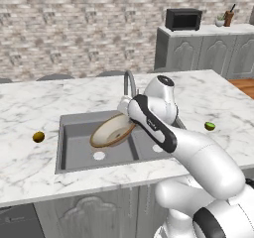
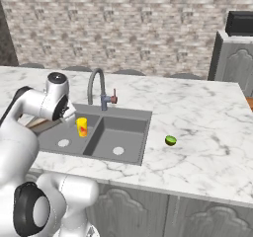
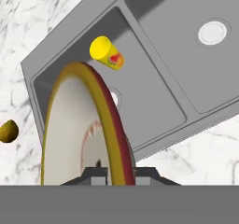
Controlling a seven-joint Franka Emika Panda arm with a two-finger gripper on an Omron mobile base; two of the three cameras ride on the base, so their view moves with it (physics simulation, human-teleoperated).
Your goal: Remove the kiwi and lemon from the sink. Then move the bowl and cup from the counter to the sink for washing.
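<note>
Hand view shows our gripper pinching the rim of the bowl at the bottom middle, tipped on edge over the sink, so we think it goes in next. The yellow cup already sits inside, upper left.

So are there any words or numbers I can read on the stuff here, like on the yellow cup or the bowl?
None can be read.
cup: a red-orange mark on its side, a blurry blob, no letters.
bowl: a reddish ring pattern and a dark mark inside, brown rim, no writing.
microwave: dark front, too small to show any label.
sink: no markings.
</note>
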